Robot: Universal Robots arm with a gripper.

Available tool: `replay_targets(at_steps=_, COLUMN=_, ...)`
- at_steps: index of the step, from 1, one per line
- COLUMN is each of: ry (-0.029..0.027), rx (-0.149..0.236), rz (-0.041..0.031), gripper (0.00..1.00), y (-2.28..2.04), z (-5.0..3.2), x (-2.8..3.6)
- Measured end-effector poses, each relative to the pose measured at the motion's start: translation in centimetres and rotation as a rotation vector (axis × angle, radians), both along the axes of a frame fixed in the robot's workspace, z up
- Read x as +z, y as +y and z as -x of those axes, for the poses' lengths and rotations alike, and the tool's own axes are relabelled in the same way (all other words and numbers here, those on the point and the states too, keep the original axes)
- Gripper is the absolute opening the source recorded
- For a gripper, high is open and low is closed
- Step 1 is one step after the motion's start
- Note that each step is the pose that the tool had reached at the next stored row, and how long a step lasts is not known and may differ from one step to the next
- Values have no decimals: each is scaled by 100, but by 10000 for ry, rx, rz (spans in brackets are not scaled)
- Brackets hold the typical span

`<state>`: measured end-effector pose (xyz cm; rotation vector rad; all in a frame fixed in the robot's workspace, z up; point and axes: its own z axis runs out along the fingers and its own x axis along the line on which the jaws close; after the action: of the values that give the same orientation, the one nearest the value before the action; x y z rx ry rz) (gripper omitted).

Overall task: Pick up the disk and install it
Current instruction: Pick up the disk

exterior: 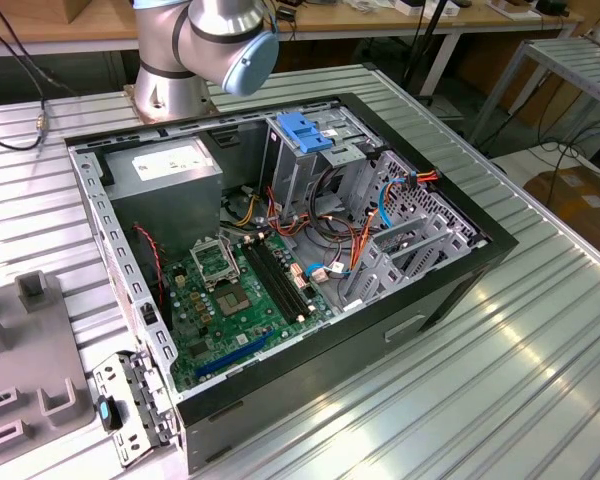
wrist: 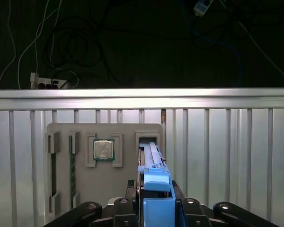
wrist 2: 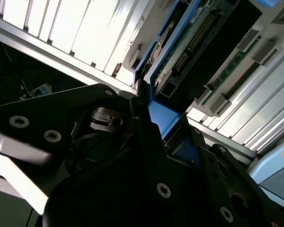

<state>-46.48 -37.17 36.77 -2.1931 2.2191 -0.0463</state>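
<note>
Grey metal slats make up the table [exterior: 540, 340] in the exterior view. On it a computer case [exterior: 420, 300] lies on its side with the lid off, presumably so its bays can be reached from above. A cage with a blue top [exterior: 305, 130] stands inside the case, and the arm [exterior: 210, 40] rises behind it.

In the second wrist view the claw [wrist 2: 161, 118] is pinched narrow on the blue end of the disk [wrist 2: 180, 47], whose circuit side is showing.

In the first wrist view the disk stands on edge in a slot of a grey tray [wrist: 104, 189], near a chip [wrist: 103, 150]. I'd guess it stands upright so that its end tab is offered for pinching.
</note>
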Motion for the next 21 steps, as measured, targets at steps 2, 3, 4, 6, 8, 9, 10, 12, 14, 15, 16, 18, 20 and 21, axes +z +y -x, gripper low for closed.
replay_targets(at_steps=2, ry=1, rx=0, rz=0, gripper=37, y=0, z=0, x=60)
replay_targets(at_steps=3, ry=0, rx=0, rz=0, gripper=37, y=0, z=0, x=93)
replay_targets(at_steps=4, ry=1, rx=0, rz=0, gripper=37, y=0, z=0, x=120)
replay_targets(at_steps=6, ry=1, rx=0, rz=1, gripper=37, y=0, z=0, x=166)
replay_targets(at_steps=8, ry=0, rx=0, rz=0, gripper=37, y=0, z=0, x=228)
replay_targets(at_steps=9, ry=1, rx=0, rz=0, gripper=37, y=0, z=0, x=245)
replay_targets(at_steps=10, ry=1, rx=0, rz=1, gripper=37, y=0, z=0, x=263)
replay_targets(at_steps=12, ry=0, rx=1, rz=0, gripper=37, y=0, z=0, x=301)
replay_targets(at_steps=14, ry=1, rx=0, rz=0, gripper=37, y=0, z=0, x=339)
replay_targets(at_steps=15, ry=1, rx=0, rz=1, gripper=37, y=0, z=0, x=360)
replay_targets(at_steps=16, ry=0, rx=0, rz=0, gripper=37, y=0, z=0, x=381)
replay_targets(at_steps=18, ry=1, rx=0, rz=1, gripper=37, y=0, z=0, x=417)
replay_targets(at_steps=20, ry=0, rx=0, rz=0, gripper=37, y=0, z=0, x=455)
replay_targets(at_steps=21, ry=1, rx=0, rz=0, gripper=37, y=0, z=0, x=471)
